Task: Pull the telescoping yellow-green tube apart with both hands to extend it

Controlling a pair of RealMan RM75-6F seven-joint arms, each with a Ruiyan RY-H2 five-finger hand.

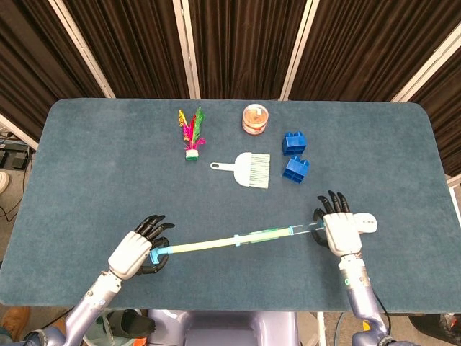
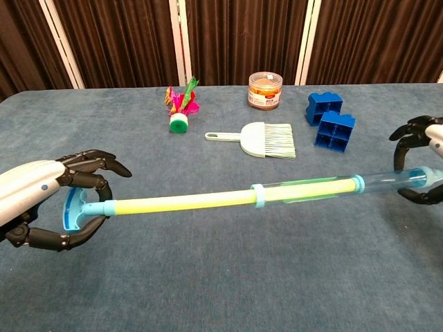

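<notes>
The yellow-green telescoping tube point(image 1: 238, 240) point(image 2: 208, 200) hangs stretched out above the table's front, with a clear blue section toward its right end. My left hand point(image 1: 135, 251) point(image 2: 41, 200) grips the blue T-shaped cap on its left end. My right hand point(image 1: 341, 229) point(image 2: 423, 166) holds the clear right end, fingers curled around it. The tube runs slightly upward to the right between the two hands.
A white computer mouse point(image 1: 366, 220) lies just right of my right hand. Farther back are a white brush point(image 1: 248, 169), two blue blocks point(image 1: 294, 154), an orange-lidded jar point(image 1: 254, 119) and a feathered shuttlecock point(image 1: 191, 132). The table's front edge point(image 1: 230, 308) is close below the hands.
</notes>
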